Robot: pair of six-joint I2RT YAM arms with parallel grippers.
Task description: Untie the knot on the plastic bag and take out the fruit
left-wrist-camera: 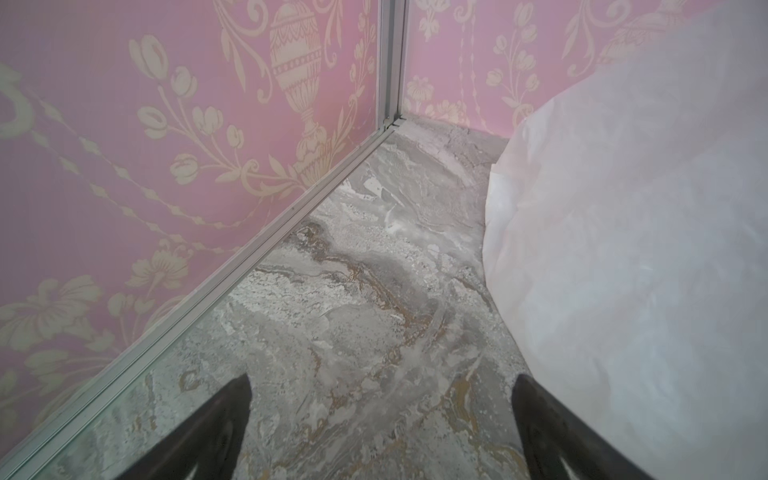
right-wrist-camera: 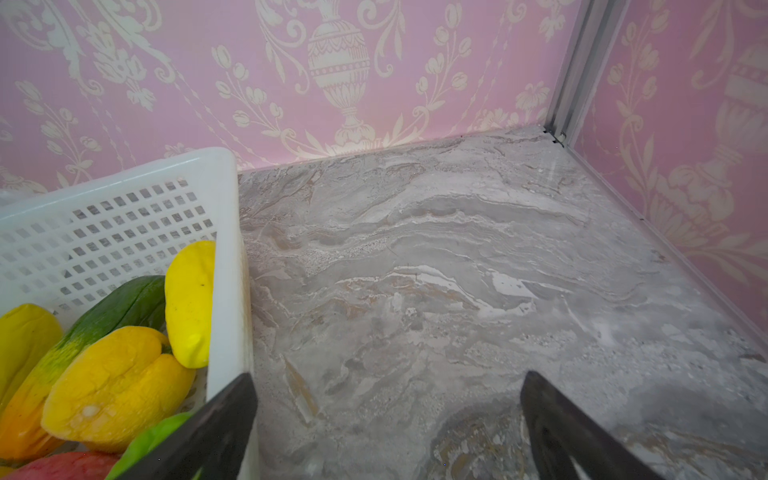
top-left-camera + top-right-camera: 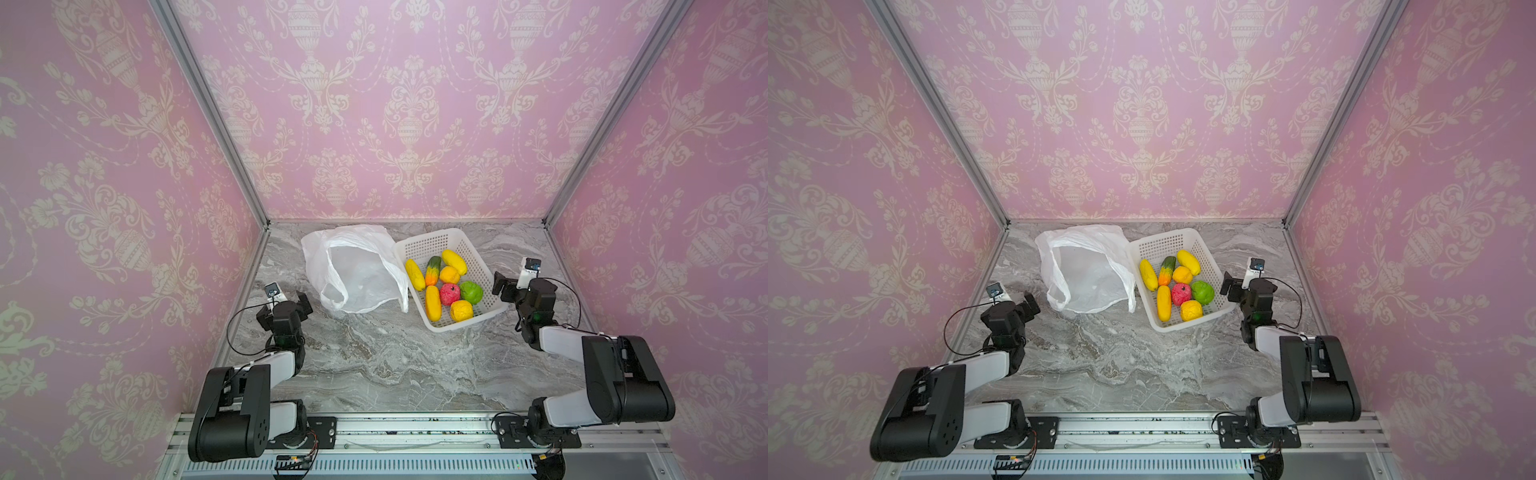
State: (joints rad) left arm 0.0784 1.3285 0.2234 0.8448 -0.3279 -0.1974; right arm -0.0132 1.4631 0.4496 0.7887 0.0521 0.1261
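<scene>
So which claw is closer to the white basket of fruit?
The right. The right gripper sits open just beside the basket's rim; the left gripper, also open, is on the far side of the plastic bag from the basket.

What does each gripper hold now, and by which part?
Nothing is held. The left gripper is open beside the plastic bag; the right gripper is open beside the basket, where the fruit lies.
</scene>
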